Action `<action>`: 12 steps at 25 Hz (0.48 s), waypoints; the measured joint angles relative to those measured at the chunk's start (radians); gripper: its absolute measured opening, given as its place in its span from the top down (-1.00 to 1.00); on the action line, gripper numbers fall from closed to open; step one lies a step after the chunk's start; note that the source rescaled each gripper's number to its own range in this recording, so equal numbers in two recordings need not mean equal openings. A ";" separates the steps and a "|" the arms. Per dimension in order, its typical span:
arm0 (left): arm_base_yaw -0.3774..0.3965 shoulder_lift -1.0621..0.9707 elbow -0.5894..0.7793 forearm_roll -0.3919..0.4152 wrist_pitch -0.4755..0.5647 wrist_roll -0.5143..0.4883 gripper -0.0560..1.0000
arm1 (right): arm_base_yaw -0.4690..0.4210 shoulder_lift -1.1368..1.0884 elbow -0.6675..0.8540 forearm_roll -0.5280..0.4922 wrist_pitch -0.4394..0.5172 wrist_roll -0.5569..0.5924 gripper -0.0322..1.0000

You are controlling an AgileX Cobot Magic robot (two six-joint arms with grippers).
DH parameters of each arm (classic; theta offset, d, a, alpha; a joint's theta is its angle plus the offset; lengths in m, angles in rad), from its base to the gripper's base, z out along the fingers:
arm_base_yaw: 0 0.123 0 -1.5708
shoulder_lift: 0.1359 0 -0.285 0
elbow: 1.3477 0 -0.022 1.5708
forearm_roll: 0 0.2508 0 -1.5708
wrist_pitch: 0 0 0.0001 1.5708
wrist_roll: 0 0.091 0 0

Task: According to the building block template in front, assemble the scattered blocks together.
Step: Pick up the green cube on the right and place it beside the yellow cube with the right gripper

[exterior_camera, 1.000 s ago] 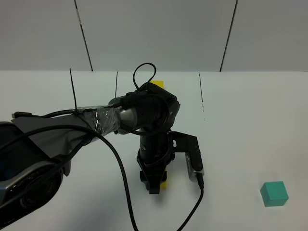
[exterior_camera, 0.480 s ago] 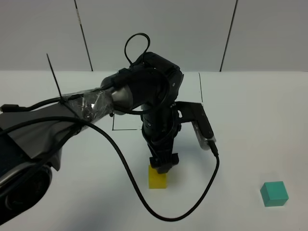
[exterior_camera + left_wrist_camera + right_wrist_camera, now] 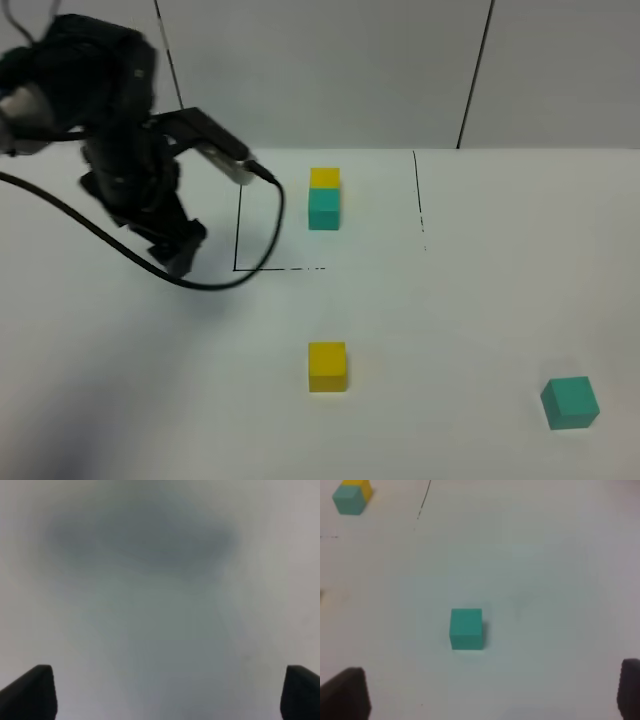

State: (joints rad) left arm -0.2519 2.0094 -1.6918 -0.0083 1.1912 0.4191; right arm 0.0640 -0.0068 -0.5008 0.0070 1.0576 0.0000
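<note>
Small plain matte yellow cube [image 3: 327, 366] showing solid yellow. Small plain matte teal cube [image 3: 570, 402] showing solid teal. Joined two-colour block bar [image 3: 323, 198] showing yellow half and teal half. White tabletop [image 3: 480, 300] carrying thin black lines.

template [image 3: 323, 198]: rear centre | block 1 [image 3: 327, 366]: directly before it | block 2 [image 3: 570, 402]: front right, well apart

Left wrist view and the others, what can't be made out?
- Left wrist view: blurred grey throughout; jaws cut off at the corners.
- Exterior high view: black left arm blurred; right arm outside the frame.
- Right wrist view: yellow-and-teal cube template clipped by the edge, its yellow half mostly behind the teal.
</note>
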 joint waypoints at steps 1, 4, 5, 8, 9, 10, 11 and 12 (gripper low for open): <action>0.058 -0.040 0.047 -0.038 0.000 0.001 -0.87 | 0.000 0.000 0.000 0.000 0.000 0.000 -1.00; 0.206 -0.184 0.194 -0.122 -0.004 0.023 -0.85 | 0.000 0.000 0.000 0.000 0.000 0.000 -1.00; 0.250 -0.248 0.250 -0.145 -0.018 0.033 -0.85 | 0.000 0.000 0.000 0.000 0.000 0.000 -1.00; 0.335 -0.462 0.409 -0.174 -0.106 0.048 -0.82 | 0.000 0.000 0.000 0.000 0.000 0.000 -1.00; 0.347 -0.546 0.462 -0.175 -0.139 0.048 -0.82 | 0.000 0.000 0.000 0.000 0.000 0.000 -1.00; 0.349 -0.619 0.512 -0.175 -0.163 0.046 -0.82 | 0.000 0.000 0.000 0.000 0.000 0.000 -1.00; 0.349 -0.705 0.550 -0.182 -0.177 0.041 -0.81 | 0.000 0.000 0.000 0.000 0.000 0.000 -1.00; 0.349 -0.789 0.593 -0.191 -0.185 0.030 -0.80 | 0.000 0.000 0.000 0.000 0.000 0.000 -1.00</action>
State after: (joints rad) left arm 0.0969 1.2200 -1.0986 -0.1992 1.0058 0.4490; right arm 0.0640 -0.0068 -0.5008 0.0070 1.0576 0.0000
